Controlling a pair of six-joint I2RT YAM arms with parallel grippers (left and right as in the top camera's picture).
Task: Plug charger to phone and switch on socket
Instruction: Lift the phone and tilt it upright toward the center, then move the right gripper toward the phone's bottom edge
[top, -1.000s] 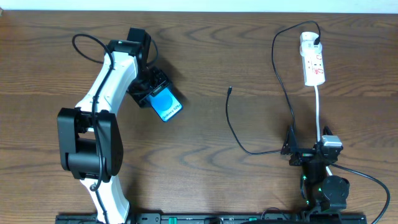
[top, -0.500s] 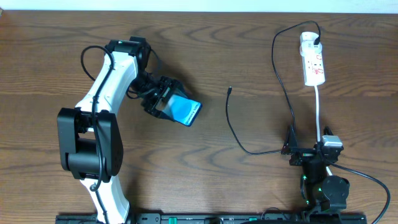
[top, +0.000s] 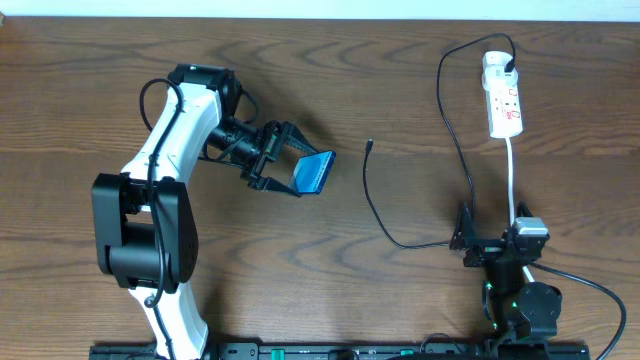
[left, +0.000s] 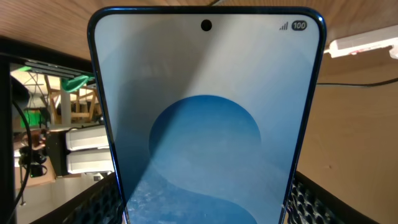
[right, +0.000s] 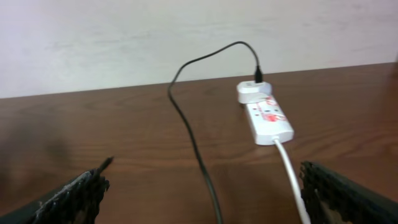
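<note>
Overhead view, clock directions taken from the table's centre. The phone sits at about 9 o'clock, lifted off the wood and tipped so that I see its blue face narrowed. The left gripper is clamped on the phone, one finger on each long side. In the left wrist view the screen fills the frame, with the darker swirl, a camera hole at the top and the textured pads at its lower edges.

The charger lies on the table. Its plug tip is free, near the centre, at 3 o'clock of the phone and apart from it. From the tip the cable runs toward 6 o'clock, bends toward 4 o'clock, then climbs to 1 o'clock.

There it ends in a black plug seated in the far end of the socket. I cannot tell how the red switches stand. A white cord leaves the socket's near end toward 5 o'clock.

The right gripper is raised above the table at about 3 o'clock with its fingers spread wide and nothing between them. In its wrist view the socket lies ahead at 1 o'clock, and the cable runs down the middle.
</note>
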